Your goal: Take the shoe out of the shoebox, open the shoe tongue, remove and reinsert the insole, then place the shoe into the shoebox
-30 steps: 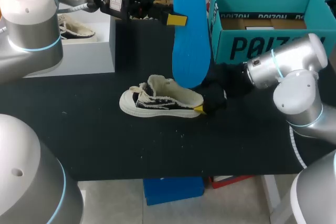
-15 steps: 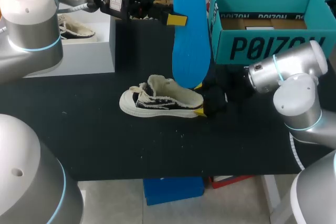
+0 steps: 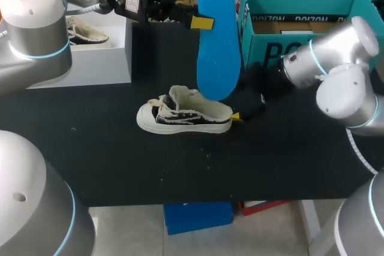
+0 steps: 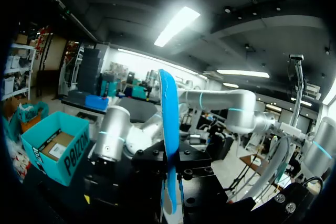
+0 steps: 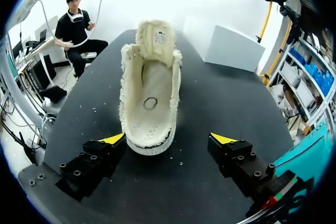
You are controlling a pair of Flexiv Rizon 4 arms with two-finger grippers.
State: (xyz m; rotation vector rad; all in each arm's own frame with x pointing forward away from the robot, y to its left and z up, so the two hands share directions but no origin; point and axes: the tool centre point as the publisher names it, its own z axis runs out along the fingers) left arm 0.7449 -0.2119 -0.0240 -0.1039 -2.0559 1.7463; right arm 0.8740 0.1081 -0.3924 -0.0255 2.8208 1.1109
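Change: right gripper [image 3: 240, 112] has drawn back a little from the shoe's heel toward the box, and its arm has swung up and outward. The left arm, insole and shoe have kept their places.
Left gripper [image 3: 201, 23]: closed on the long blue foam insole [image 3: 217, 40], pinching its edge. It holds the insole upright in the air with the lower end hanging over the shoe's heel, probably parked there ready for reinsertion.
Right gripper, wrist view [image 5: 168, 139]: fingers spread wide, one on each side of the heel, and neither touches it. It holds nothing.
Shoe: the cream-and-black low canvas sneaker [image 3: 183, 117] stands on its sole mid-table. The tongue is pulled forward and the footbed is bare, so the mouth is open to receive the insole.
Shoebox: the open teal cardboard box [image 3: 300, 22] sits at the far right edge, behind the right arm.
Open room: the black tabletop [image 3: 180, 172] is free in front of the shoe. A white box [image 3: 102, 58] holding another sneaker bounds the far left.
Next, as a guess: steady the heel, then lower the insole toe-first.
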